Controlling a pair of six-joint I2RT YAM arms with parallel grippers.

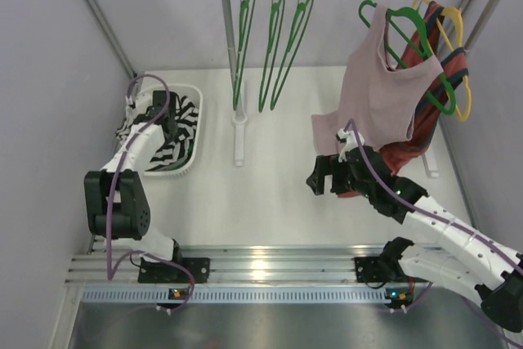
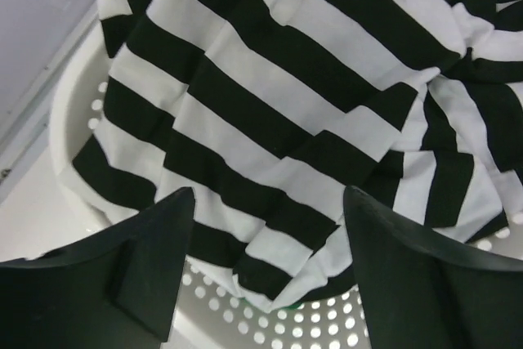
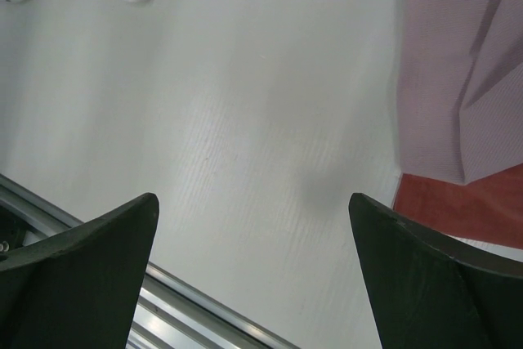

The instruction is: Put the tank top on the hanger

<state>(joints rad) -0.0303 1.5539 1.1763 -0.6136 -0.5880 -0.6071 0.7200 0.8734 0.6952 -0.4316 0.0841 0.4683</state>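
The black and white striped tank top (image 1: 181, 130) lies crumpled in a white perforated basket (image 1: 194, 161) at the left of the table. In the left wrist view the tank top (image 2: 310, 104) fills the frame over the basket's wall (image 2: 327, 324). My left gripper (image 1: 167, 118) is open just above the fabric (image 2: 268, 198), with nothing between the jaws. Three bare green hangers (image 1: 272, 46) hang on the rail at the back. My right gripper (image 1: 327, 177) is open and empty above the bare table (image 3: 253, 202).
A dusty-pink top (image 1: 380, 96) hangs on another green hanger (image 1: 433, 63) at the rail's right end, with a yellow hanger (image 1: 458, 46) and a rust-red garment (image 1: 417, 145) behind it. The rack's left post (image 1: 233, 79) stands mid-table. Walls close in on both sides.
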